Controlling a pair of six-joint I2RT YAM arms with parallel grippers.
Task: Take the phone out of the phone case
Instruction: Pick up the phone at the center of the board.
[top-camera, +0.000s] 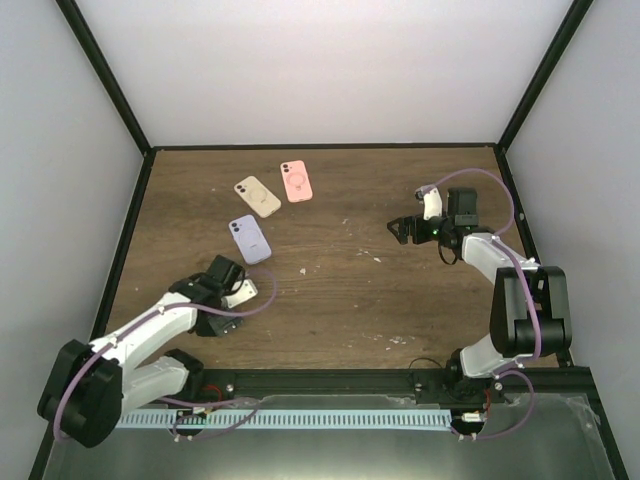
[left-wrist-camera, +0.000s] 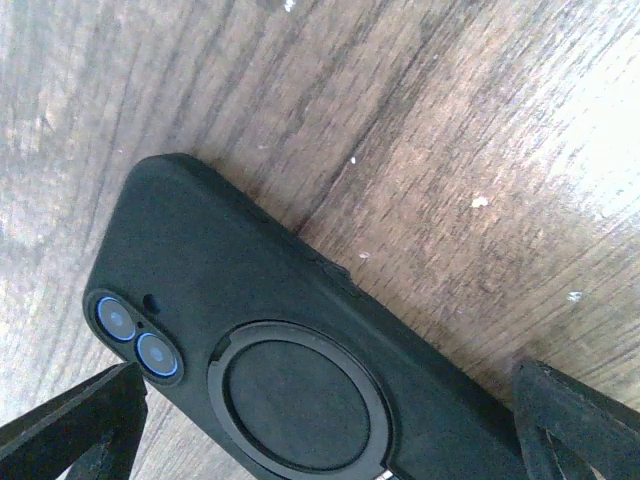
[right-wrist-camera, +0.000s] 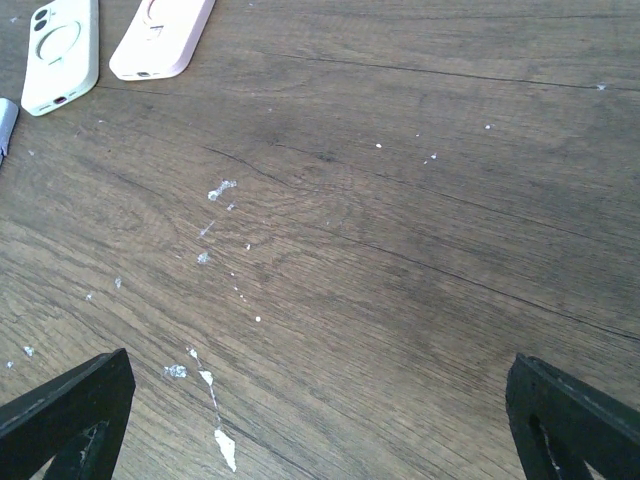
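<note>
- The overhead view is evenly and softly lit. The white walls (top-camera: 330, 70) are bright without glare, and shadows on the tabletop (top-camera: 350, 300) stay faint.
- The left wrist view is soft, probably too close to focus. The black case (left-wrist-camera: 250, 330) shows little detail, and the wood washes out pale at upper right.
- The right wrist view is sharper, with crisp grain and white specks (right-wrist-camera: 215, 190). The right pincer (right-wrist-camera: 320, 425) shows its fingertips (right-wrist-camera: 70, 400) as dark wedges.

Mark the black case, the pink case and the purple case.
black case (left-wrist-camera: 298, 400), left wrist view, inside its ring.
pink case (top-camera: 296, 181), top view, middle of back.
purple case (top-camera: 249, 240), top view, middle of back.
</note>
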